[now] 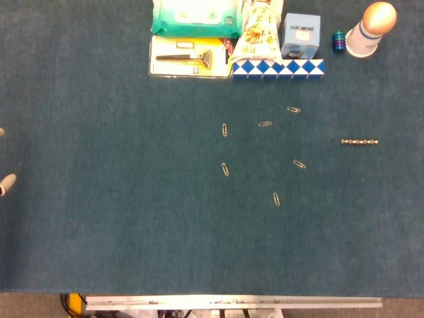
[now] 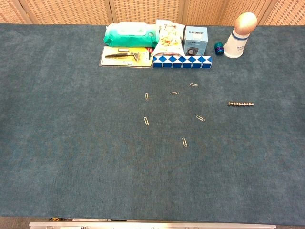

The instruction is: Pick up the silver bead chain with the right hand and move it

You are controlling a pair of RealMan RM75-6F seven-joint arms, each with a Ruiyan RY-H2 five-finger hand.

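Fingers: only pale tips of the left hand (image 1: 5, 180) peek in at the left edge of the head view, can't tell if spread or curled; right hand out of both views. Short silver bead chain (image 1: 360, 142) lies straight, left-to-right, on the dark teal felt tabletop (image 1: 99, 218) at the right side, untouched, w/ six small metal paper clips (image 1: 275, 199) scattered to its left near the center. Far edge: green wet-wipes pack (image 1: 195, 16), razor in yellow blister pack (image 1: 189, 58), blue-and-white snake puzzle (image 1: 278, 67), white bottle w/ tan round cap (image 1: 371, 28).

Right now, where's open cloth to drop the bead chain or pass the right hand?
Free: the near half of the table, below the paper clips; the whole left side; the right strip around the silver bead chain. Crowded: the far edge, from the wipes pack to the white bottle, and the clip scatter mid-table. Right hand isn't visible.
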